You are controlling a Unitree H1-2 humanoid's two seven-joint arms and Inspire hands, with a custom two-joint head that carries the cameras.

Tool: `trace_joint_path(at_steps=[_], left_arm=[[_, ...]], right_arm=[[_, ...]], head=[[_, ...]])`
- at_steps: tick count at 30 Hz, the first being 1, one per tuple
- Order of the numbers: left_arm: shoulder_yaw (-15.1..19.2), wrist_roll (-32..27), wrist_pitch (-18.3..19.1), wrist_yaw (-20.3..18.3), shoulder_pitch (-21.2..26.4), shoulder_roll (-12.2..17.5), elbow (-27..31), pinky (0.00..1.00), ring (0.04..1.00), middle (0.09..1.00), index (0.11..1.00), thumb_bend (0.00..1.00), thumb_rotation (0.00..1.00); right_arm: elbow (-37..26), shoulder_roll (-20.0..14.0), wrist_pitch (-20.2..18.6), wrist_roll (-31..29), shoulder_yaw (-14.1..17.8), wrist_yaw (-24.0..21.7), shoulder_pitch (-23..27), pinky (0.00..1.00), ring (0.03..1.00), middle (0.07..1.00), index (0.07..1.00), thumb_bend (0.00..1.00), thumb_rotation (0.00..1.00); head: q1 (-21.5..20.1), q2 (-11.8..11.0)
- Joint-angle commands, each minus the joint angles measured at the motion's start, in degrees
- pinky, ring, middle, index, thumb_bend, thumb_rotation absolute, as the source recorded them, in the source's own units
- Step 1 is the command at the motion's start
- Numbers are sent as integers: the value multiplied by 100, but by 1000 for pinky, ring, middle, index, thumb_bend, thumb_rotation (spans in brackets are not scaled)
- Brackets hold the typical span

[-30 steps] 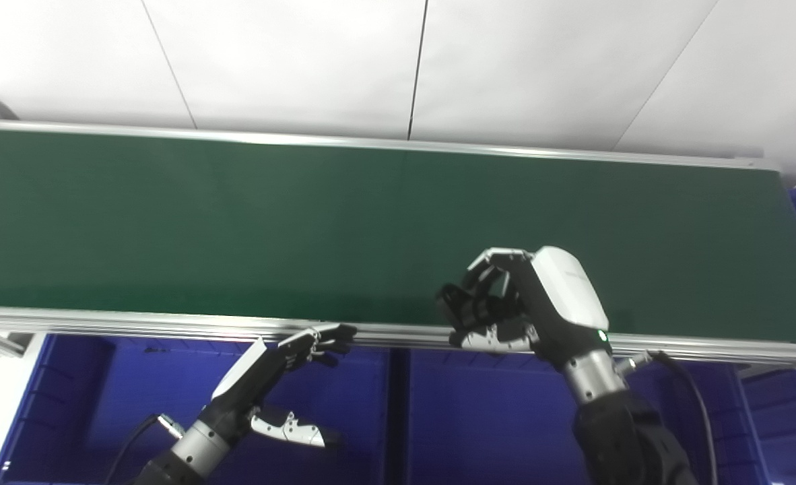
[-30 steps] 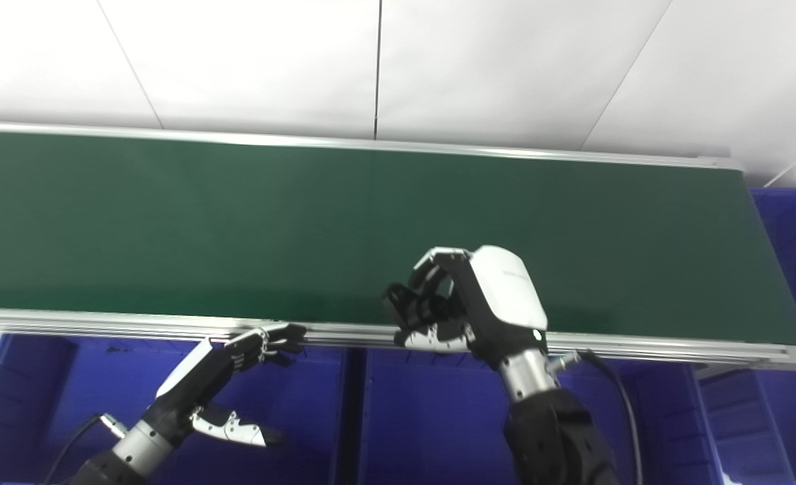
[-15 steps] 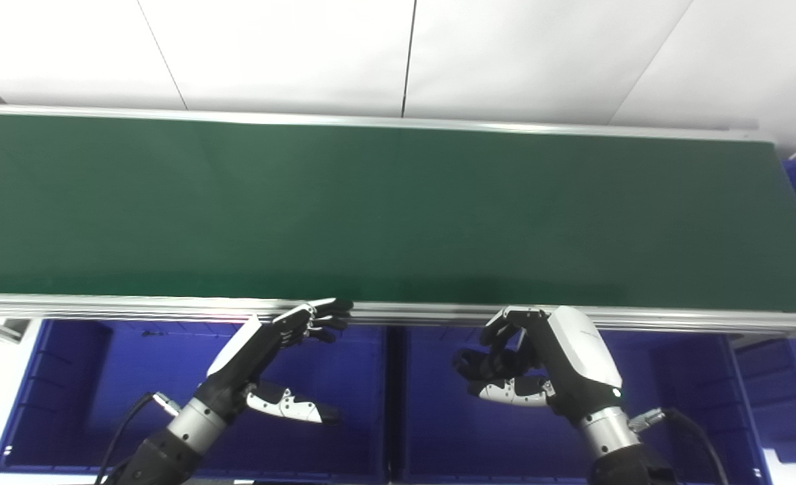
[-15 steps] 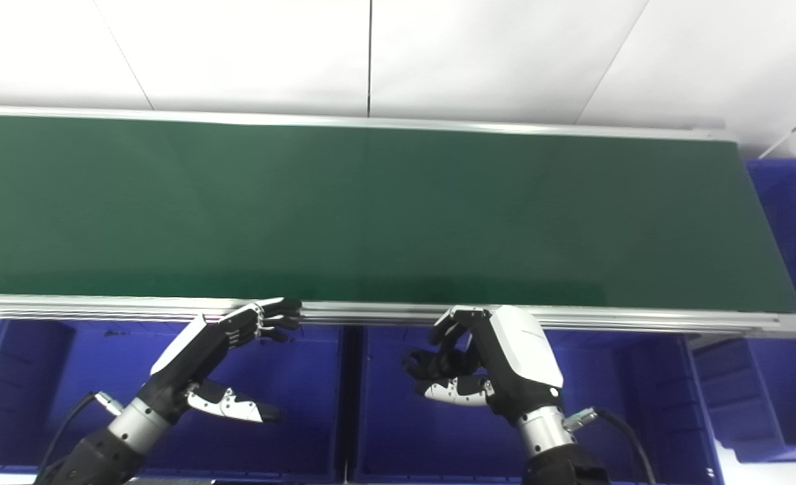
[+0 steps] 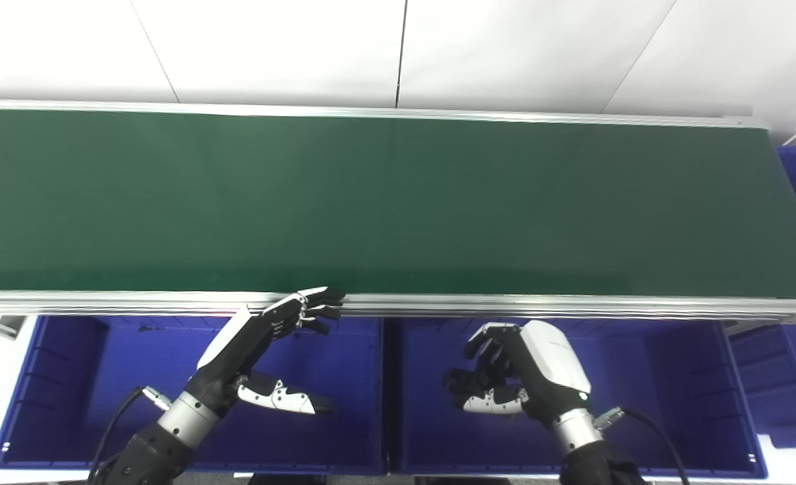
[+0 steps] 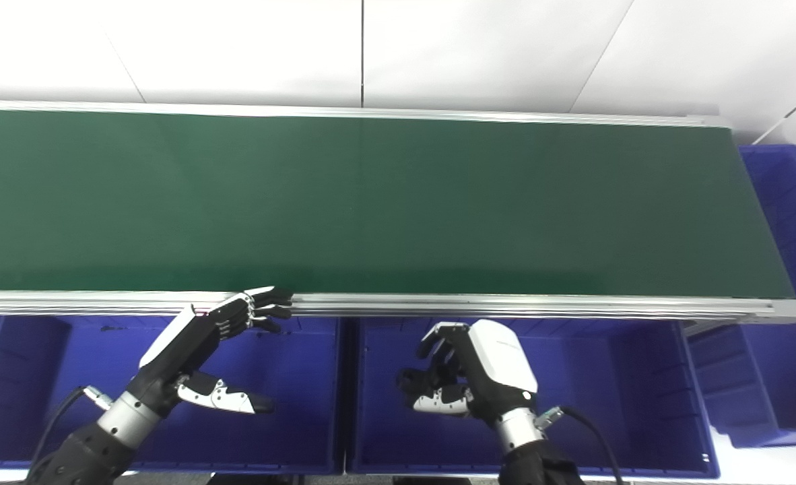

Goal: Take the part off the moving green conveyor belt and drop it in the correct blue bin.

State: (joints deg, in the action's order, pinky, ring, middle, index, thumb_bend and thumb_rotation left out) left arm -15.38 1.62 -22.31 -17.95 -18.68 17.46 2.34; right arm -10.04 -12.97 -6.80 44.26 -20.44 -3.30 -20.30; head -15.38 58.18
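The right hand [image 5: 522, 374] is hovering over the open mouth of the middle blue bin [image 5: 681, 377], at about 5 o'clock in the view. Its fingers [image 5: 485, 340] are curling inward toward the thumb [image 5: 492, 403] in a closed cage. The dark part is showing in both eye views, held between the fingertips and the thumb; the back of the hand and the dark fingers are covering the palm. This position over the bin interior suggests a release step is in progress or pending.

The left hand [image 5: 256, 353] is waiting at about 7 o'clock over the left blue bin [image 5: 68, 377]. It is spread and holding nothing: its fingers [image 5: 310, 310] are reaching toward the near aluminium rail [image 5: 573, 306] at 12 o'clock from the palm, and its thumb [image 5: 283, 401] is pointing toward 3 o'clock. This posture is likely keeping it ready beside the belt without obstructing the other arm.

Farther back, the green conveyor belt [image 5: 398, 202] is spanning the frame from 9 o'clock to 3 o'clock and is carrying nothing visible. A further blue bin [image 6: 785, 195] is standing at the belt's 3 o'clock end. The white wall panels [image 5: 270, 47] are filling the 12 o'clock zone.
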Motion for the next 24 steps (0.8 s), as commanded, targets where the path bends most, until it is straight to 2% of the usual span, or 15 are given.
trace_joint_path(at_steps=[1,3,5,9,11,12,13,14,15,16,17,18,20,24], left_arm=[[28,-52,-69,-55,27,52,152,694,776,833,825,851,204],[38,-60,-62,-69,28,48,153,697,779,834,825,850,205],[55,-26,-69,-67,24,36,157,695,774,830,825,852,223],[72,-27,-55,-76,21,18,164,689,773,829,824,851,216],[73,-31,-66,-78,25,9,150,688,773,830,823,850,213],[73,-27,-73,-75,26,6,145,689,772,829,822,852,215],[72,-39,-61,-79,21,2,150,690,772,829,822,853,215],[70,-49,-51,-83,17,-2,155,691,773,829,822,854,213],[69,-47,-47,-83,13,-4,164,691,774,829,822,854,212],[69,-42,-46,-83,11,-6,170,688,771,829,821,854,207],[66,-53,-44,-91,3,-6,176,686,769,828,821,854,205],[66,-63,-41,-100,-3,-7,180,690,772,830,824,851,203],[68,-50,-10,-109,-23,-5,210,692,774,831,827,851,208],[78,-2,-24,-94,-59,-4,267,692,773,831,827,852,216]], right_arm=[[-5,-9,92,101,-70,-28,209,294,376,418,518,518,0],[74,-18,-56,207,-125,-141,321,283,350,404,516,517,0],[154,-28,-204,323,-176,-281,416,247,311,464,491,524,0],[265,-113,-247,406,-281,-532,507,244,313,474,490,524,0],[222,-197,-321,498,-371,-803,544,276,329,476,493,521,0],[193,-236,-351,529,-410,-926,560,389,451,462,520,514,3],[101,-338,-454,607,-514,-1283,612,498,557,529,584,494,137],[31,-413,-541,662,-595,-1541,651,639,686,673,691,463,426],[-86,-505,-664,756,-700,-1905,697,692,735,727,732,452,536],[-170,-564,-752,823,-768,-2160,726,828,837,831,816,561,810],[-288,-617,-838,910,-832,-2379,723,875,871,866,845,599,903],[-374,-653,-906,973,-876,-2533,720,914,908,909,888,710,961],[-566,-693,-989,1010,-894,-2714,642,948,940,945,925,778,990],[-879,-620,-766,680,-628,-2154,198,926,920,940,925,794,1000]], head=[[4,13],[11,18],[-4,21],[9,26],[36,29],[36,29],[54,26],[56,28],[68,31],[68,31],[71,26],[71,26],[87,23],[158,42]])
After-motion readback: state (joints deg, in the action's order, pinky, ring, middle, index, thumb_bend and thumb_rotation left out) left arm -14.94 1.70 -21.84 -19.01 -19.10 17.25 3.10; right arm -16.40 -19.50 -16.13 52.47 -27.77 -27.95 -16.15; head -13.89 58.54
